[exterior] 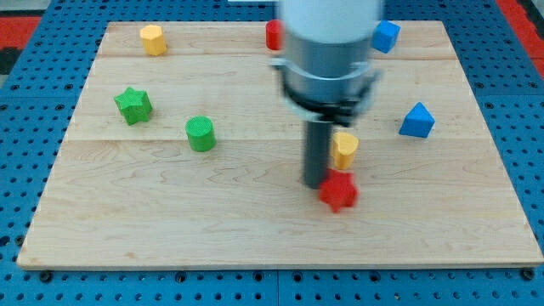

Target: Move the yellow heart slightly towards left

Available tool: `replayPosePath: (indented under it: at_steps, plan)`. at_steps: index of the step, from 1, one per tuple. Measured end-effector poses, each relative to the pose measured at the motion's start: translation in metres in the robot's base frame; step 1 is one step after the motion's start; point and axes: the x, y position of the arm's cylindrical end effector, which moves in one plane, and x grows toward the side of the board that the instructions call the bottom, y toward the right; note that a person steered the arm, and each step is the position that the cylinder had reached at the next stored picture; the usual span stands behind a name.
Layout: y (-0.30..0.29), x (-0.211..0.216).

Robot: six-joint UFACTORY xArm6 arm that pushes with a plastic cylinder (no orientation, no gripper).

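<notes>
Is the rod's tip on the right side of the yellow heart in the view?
No, my tip stands at the view's left of the yellow heart, close beside it and next to the red block.

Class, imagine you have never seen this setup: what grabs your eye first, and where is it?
The big grey arm drops from the view's top centre, its rod ending at my tip. Right beside the tip sit the yellow heart and a red block, on the view's right of it.
</notes>
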Motion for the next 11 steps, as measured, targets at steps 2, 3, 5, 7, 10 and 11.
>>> replayPosePath:
  at_steps: [2,3,5,7,10,11]
  plan:
    - [0.043,0.015]
    - [0.063,-0.028]
    - [0.076,-0.056]
    - [0.067,-0.055]
    - [0.008,-0.048]
    - [-0.004,-0.048]
